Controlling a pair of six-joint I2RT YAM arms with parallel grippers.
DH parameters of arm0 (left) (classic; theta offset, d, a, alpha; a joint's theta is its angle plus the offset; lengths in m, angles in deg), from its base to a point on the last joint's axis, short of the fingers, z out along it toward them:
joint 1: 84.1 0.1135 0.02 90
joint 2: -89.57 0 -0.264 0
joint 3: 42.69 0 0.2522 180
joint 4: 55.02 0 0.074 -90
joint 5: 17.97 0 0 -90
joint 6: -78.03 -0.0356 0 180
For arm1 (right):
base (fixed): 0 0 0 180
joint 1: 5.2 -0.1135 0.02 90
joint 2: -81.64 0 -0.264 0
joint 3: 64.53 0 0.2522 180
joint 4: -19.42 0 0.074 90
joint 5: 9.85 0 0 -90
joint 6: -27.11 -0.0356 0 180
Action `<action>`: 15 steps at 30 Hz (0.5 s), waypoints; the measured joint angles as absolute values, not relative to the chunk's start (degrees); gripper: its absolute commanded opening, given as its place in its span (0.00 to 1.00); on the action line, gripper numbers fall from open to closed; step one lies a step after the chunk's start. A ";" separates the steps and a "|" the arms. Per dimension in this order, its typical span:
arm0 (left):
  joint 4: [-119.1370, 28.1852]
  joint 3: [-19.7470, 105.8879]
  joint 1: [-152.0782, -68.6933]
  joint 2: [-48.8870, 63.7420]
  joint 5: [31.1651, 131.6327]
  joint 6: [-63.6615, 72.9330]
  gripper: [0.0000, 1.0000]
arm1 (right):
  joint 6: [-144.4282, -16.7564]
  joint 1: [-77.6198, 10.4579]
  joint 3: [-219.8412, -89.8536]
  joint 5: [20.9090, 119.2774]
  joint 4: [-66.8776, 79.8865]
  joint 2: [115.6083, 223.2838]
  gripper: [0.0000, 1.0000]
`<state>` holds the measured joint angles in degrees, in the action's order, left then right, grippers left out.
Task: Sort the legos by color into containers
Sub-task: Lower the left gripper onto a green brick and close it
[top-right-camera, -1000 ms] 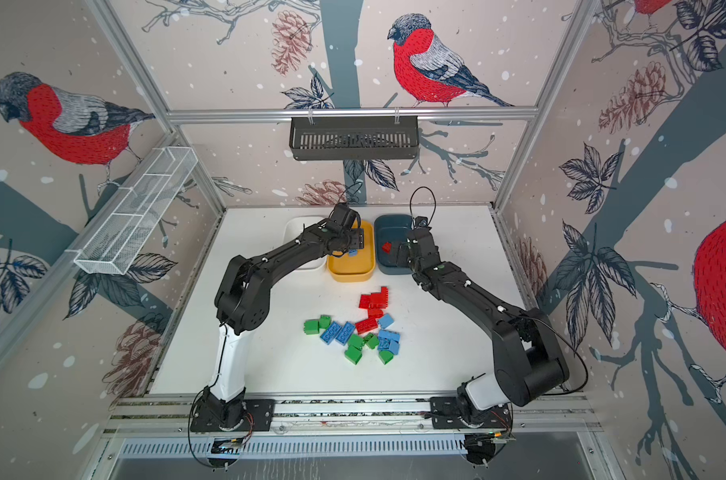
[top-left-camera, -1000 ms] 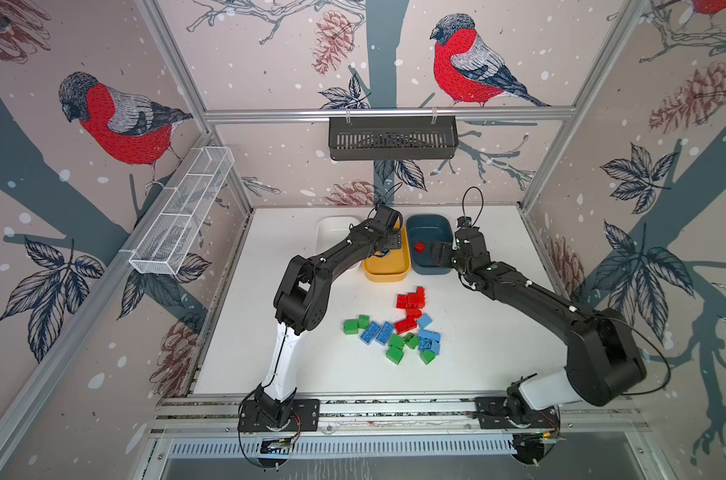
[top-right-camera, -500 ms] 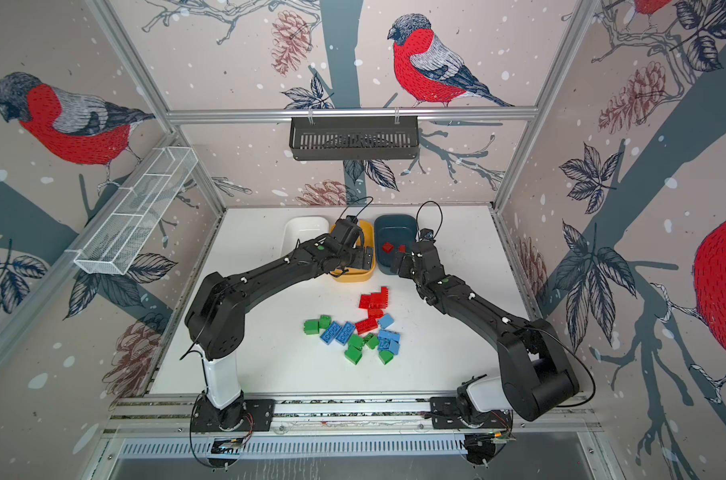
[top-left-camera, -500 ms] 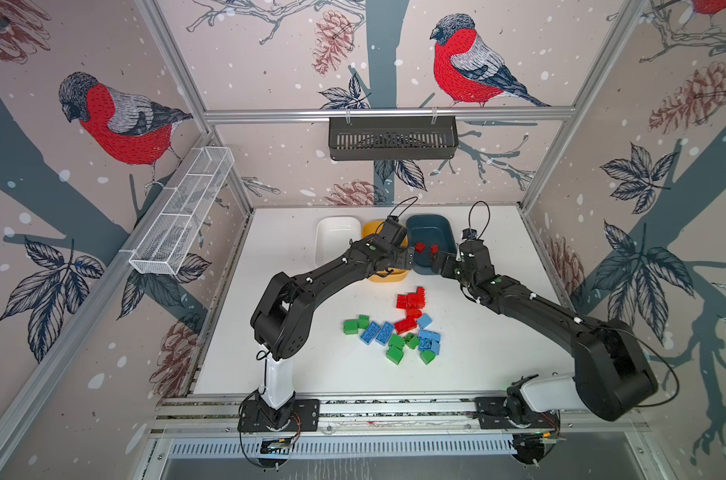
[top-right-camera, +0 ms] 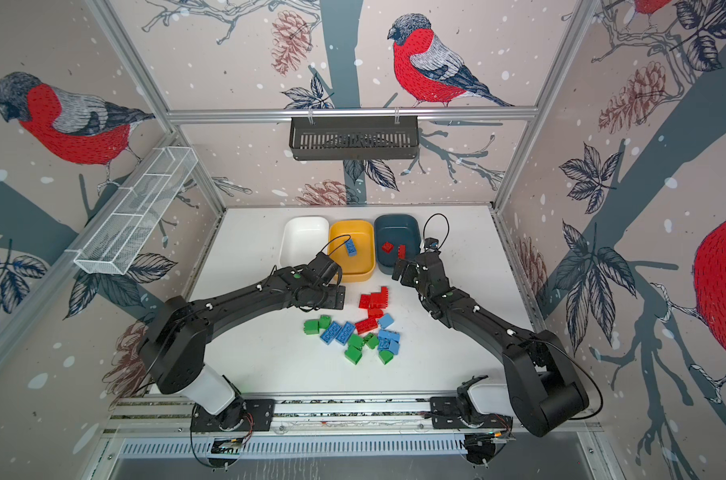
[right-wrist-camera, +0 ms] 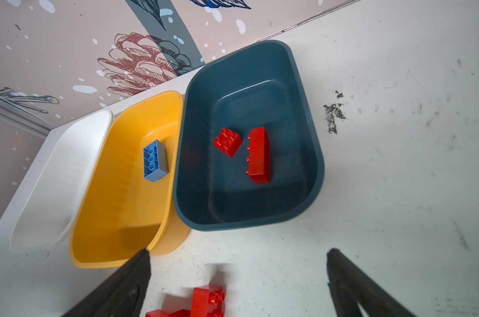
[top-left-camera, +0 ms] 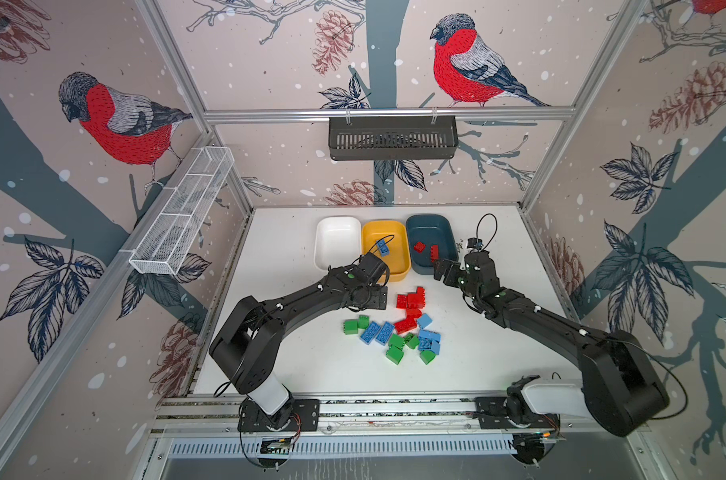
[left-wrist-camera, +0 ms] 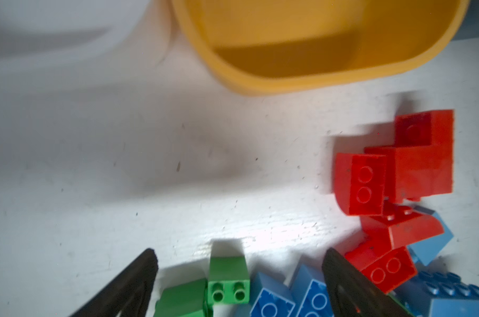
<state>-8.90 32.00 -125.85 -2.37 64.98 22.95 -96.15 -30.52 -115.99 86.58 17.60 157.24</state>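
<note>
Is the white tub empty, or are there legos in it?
Empty. In both top views the white tub shows only bare floor. The yellow tub holds one blue brick, the teal tub two red bricks.

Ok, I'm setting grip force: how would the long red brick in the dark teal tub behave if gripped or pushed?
The long red brick looks like hard moulded plastic: probably stiff and light. It lies on a flat side, studs sideways, so a push should slide it around the dark teal tub, not roll it. Its smooth faces might slip under weak grip.
</note>
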 measured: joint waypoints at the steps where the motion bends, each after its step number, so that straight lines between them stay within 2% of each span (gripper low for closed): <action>1: -8.26 30.60 -125.83 -1.74 64.98 24.39 0.85 | -96.15 -30.52 -115.92 86.63 17.75 157.24 0.99; 3: -7.87 27.62 -125.57 0.08 64.94 27.01 0.77 | -96.17 -30.52 -115.90 86.80 17.95 157.30 1.00; 10: -9.38 17.85 -121.24 6.52 69.04 31.30 0.64 | -97.20 -30.32 -116.23 87.26 18.12 158.68 0.99; 15: -10.67 17.13 -120.85 6.15 70.46 31.49 0.61 | -97.18 -30.32 -116.99 87.28 18.12 159.55 1.00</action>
